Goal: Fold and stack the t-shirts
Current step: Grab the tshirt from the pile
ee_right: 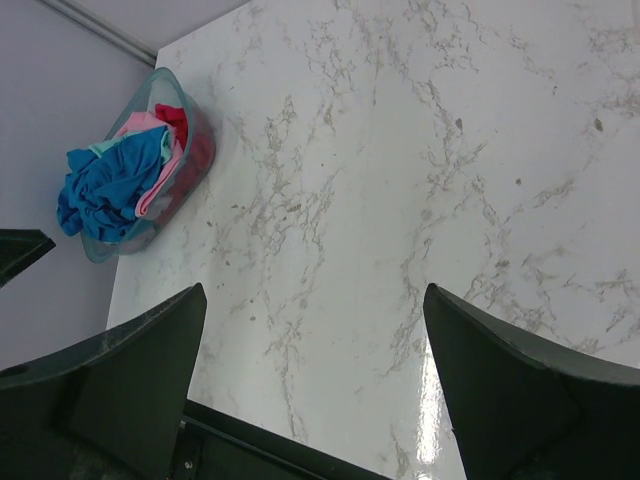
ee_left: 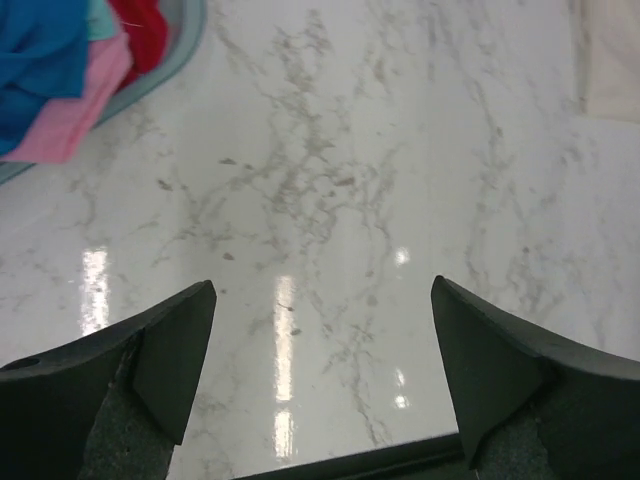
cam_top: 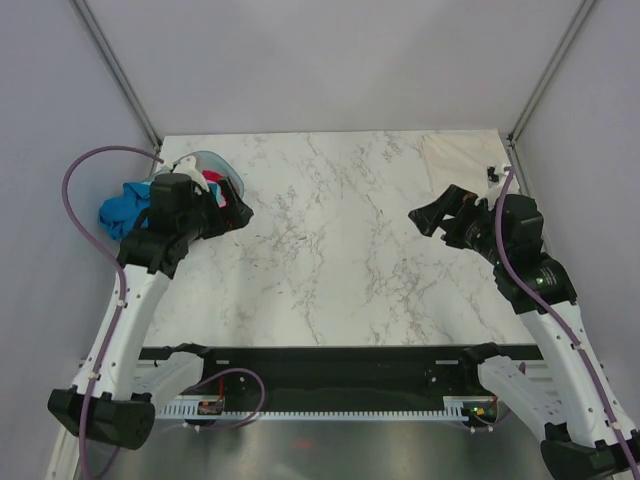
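I am seeing the left arm [cam_top: 118,325] and the right arm [cam_top: 565,330] wearing white links between chunky black joints, both ending in black bases. Purple cables [cam_top: 67,185] are trailing along both arms. The left gripper [ee_left: 322,290] and the right gripper [ee_right: 312,292] are showing matte black, wedge-shaped fingers [ee_left: 170,350] with grainy inner faces.

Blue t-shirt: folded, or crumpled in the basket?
Crumpled, not folded. The blue t-shirt lies bunched in the basket, partly hanging over its rim, beside the pink shirt.
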`<state>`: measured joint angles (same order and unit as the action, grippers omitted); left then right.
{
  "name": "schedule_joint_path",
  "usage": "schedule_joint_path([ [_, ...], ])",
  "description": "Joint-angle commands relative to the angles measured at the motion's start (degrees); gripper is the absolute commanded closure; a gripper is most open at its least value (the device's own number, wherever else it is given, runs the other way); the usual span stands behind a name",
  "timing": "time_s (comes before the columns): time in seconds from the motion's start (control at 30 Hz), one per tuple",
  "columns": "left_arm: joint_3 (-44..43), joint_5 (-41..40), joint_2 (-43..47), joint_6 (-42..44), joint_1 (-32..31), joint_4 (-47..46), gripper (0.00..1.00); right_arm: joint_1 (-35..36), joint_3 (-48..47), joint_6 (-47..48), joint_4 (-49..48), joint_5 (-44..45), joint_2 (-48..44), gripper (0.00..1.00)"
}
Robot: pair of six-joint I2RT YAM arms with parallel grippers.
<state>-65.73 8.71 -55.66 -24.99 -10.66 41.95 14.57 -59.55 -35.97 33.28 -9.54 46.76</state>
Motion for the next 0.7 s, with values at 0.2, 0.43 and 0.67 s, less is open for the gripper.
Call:
schedule_joint_path([
  [0.2,-11.9,-25.4,-21.3,-1.0,13.8,1.3,0.32,0.1,1.7,-0.6,-0.2,-4.8,-0.4,0.02],
  [0.43,-15.9,-24.6,-35.8,-5.0,21.9,0.7,0.32,0.1,5.2,-1.2,-0.5,-8.5,-3.7,0.02],
  [0.67,-15.8,-23.7,-42.7,-3.4,22.8,-1.7,0.81,0.1,4.4,1.2,0.9,-6.4,-8.4,0.02],
])
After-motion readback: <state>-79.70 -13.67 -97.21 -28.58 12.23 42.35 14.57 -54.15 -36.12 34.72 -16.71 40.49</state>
